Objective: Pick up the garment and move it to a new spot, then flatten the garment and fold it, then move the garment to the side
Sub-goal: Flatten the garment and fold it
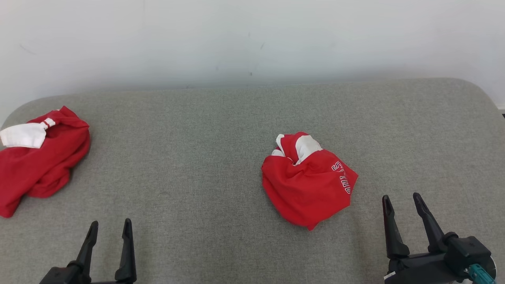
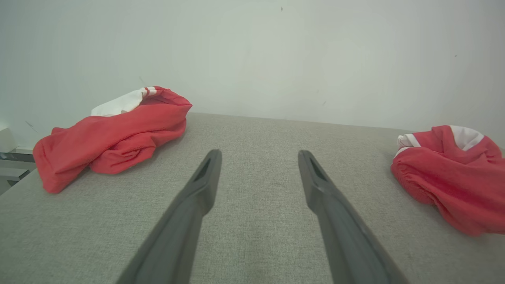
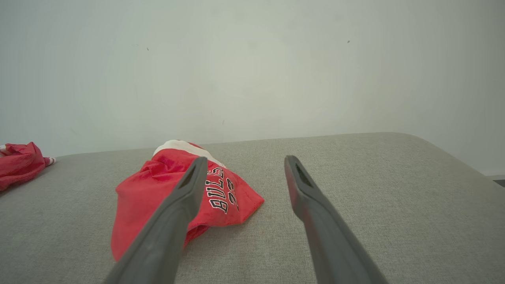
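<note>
A crumpled red garment [image 1: 309,181] with white trim and lettering lies in a heap right of the table's middle; it shows at the right edge [image 2: 453,177] of the left wrist view and left of centre [image 3: 158,197] in the right wrist view. My right gripper [image 1: 402,203] stands open near the front right, just right of the heap and apart from it, nothing between its fingers [image 3: 185,193]. At the front left my left gripper [image 1: 110,227] is open and empty over bare cloth, its fingers [image 2: 205,177] well short of either heap.
A second red and white garment [image 1: 39,161] lies bunched at the table's far left edge, also seen as a heap [image 2: 114,134] and as a corner of cloth [image 3: 19,161]. The grey fabric table [image 1: 197,138] has rounded corners and backs onto a pale wall [image 1: 252,35].
</note>
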{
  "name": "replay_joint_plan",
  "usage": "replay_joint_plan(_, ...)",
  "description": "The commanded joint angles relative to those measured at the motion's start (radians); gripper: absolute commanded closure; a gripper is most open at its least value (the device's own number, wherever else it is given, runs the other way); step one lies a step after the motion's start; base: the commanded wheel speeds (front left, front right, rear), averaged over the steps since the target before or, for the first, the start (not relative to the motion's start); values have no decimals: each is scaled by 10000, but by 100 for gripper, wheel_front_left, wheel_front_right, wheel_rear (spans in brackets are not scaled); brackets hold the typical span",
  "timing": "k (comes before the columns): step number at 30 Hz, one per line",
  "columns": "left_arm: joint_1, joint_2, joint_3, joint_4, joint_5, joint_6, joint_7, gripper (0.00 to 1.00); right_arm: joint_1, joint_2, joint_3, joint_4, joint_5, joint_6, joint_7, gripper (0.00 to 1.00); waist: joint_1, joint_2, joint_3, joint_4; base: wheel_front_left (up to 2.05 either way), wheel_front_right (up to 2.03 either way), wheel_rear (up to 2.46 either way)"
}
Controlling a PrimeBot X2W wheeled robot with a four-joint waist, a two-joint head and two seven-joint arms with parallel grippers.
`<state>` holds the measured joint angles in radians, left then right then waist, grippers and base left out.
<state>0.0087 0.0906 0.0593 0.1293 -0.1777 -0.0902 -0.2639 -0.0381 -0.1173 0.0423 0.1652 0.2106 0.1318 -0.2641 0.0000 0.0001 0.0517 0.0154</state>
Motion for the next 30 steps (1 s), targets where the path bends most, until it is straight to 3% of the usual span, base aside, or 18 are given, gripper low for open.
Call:
replay_joint_plan(1, -45, -40, 51, 28, 67, -37, -9, 0, 72, 16, -26, 15, -26, -21, -6, 0, 0, -1, -12, 3, 0, 0, 0)
replay_joint_plan(12, -239, -158, -21, 121, 128, -132, -9, 0, -306, -276, -35, 16, 85, -21, -6, 0, 0, -1, 110, 213, 0, 0, 0)
replay_joint_plan(23, -879, -307, -424, 336, 79, -281, -9, 0, -2894, -1940, 593, 1636, 402, -22, 1038, 0, 0, -1, 869, 1094, 0, 0, 0)
replay_joint_plan(30, -1170, -373, -719, 414, 24, -278, -9, 0, -4791, -2865, 1760, 3450, 971, -22, 1798, 0, 0, -1, 1364, 1803, 0, 0, 0)
